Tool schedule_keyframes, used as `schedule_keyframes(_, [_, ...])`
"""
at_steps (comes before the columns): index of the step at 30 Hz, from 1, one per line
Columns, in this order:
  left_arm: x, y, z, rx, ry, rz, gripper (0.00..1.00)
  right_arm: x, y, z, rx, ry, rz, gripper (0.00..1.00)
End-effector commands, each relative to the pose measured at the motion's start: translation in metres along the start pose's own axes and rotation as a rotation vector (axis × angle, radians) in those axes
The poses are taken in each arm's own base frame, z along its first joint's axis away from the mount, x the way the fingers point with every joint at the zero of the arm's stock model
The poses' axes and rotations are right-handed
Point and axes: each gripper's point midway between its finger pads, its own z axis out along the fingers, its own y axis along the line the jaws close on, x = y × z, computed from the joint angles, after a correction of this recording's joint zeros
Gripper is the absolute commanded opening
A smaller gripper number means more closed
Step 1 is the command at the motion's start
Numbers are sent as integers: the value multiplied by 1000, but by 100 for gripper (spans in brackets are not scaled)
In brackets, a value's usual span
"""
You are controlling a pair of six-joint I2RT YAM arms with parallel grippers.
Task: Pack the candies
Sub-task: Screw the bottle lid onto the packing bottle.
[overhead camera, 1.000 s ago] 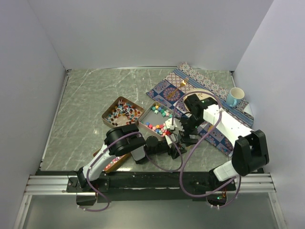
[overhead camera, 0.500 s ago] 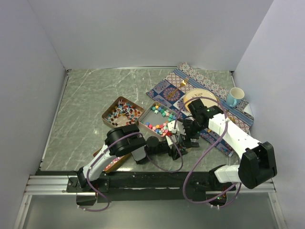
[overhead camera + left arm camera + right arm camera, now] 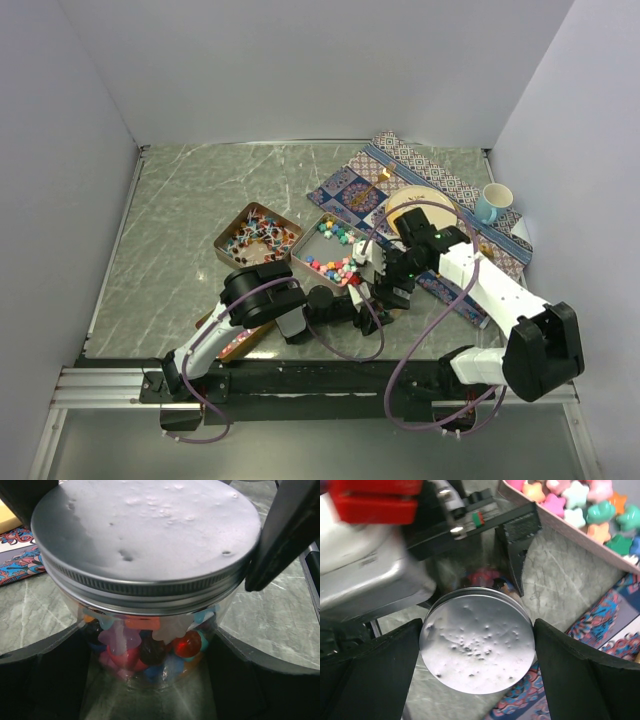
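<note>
The candies (image 3: 150, 647), a mix of red, blue, pink and pale pieces, fill the lower part of a clear jar (image 3: 90, 625) that stands upright on the grey marble table (image 3: 200, 200). A grey metal lid (image 3: 477, 647) sits on top of the jar. The left gripper (image 3: 150, 680) grasps the jar body, one black finger against each side below the lid. The right gripper (image 3: 477, 630) comes from above with its fingers (image 3: 385, 670) clenched on the lid, pressing its rim from two opposite sides. More candies, star-shaped in pink, green, orange and blue, lie loose in an open tin (image 3: 308, 240) just beyond the jar. A second tin (image 3: 232, 222) to its left holds wrapped stick sweets. A third tin (image 3: 255, 335) with small pinkish pieces is partly hidden under the left arm (image 3: 262, 290). The jar is just beside the edge of a patterned cloth (image 3: 400, 165) that spreads to the right. On the cloth rest a round yellow plate (image 3: 415, 197) and, farther right, a pale blue mug (image 3: 492, 203).
</note>
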Motion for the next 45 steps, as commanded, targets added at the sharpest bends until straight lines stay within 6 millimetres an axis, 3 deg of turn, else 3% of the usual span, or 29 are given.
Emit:
schedule_keyframes(1, [77, 34, -40, -206, 185, -141, 46, 68, 61, -1, -127, 316, 415, 65])
schedule_keyframes(2, [77, 35, -40, -212, 184, -142, 48, 65, 59, -2, -116, 301, 405, 72])
schedule_keyframes(3, [76, 35, -40, -215, 185, -145, 51, 63, 57, -5, -102, 275, 405, 94])
schedule_keyframes(4, [76, 35, -41, -215, 185, -145, 56, 58, 49, -6, -72, 228, 365, 100])
schedule_keyframes(8, [72, 33, -44, -210, 176, -148, 70, 37, 9, -38, 123, 54, 221, 100])
schedule_keyframes(11, [64, 32, -45, -203, 155, -148, 98, 30, -9, -63, 139, 11, 200, 100])
schedule_keyframes(14, [54, 30, -51, -179, 149, -151, 96, 30, -13, -75, 94, 15, 212, 100])
schedule_keyframes(18, [54, 16, -62, -85, 193, -100, 96, 26, -21, -84, 104, -18, 237, 100])
schedule_keyframes(23, [58, 8, -74, -52, 245, -73, 96, -12, -37, -99, 186, -148, 235, 99])
schedule_keyframes(25, [60, 3, -72, -39, 257, -63, 96, -31, -38, -97, 192, -192, 244, 93])
schedule_keyframes(28, [64, -2, -67, -38, 258, -48, 96, -55, -20, -75, 125, -224, 200, 77])
schedule_keyframes(29, [66, -1, -67, -49, 260, -47, 96, -58, -14, -68, 104, -230, 189, 64])
schedule_keyframes(31, [65, -5, -63, -46, 252, -43, 96, -62, -2, -50, 55, -239, 182, 48])
schedule_keyframes(32, [66, -6, -63, -46, 255, -41, 96, -61, 1, -46, 42, -240, 183, 31])
schedule_keyframes(34, [67, -7, -63, -52, 258, -39, 96, -58, 5, -34, 21, -244, 214, 11])
schedule_keyframes(38, [64, -9, -65, -49, 263, -39, 96, -47, 8, -13, -13, -189, 199, 9])
schedule_keyframes(45, [53, -20, -75, -50, 294, -106, 96, -7, 5, 19, -42, -1, 228, 0])
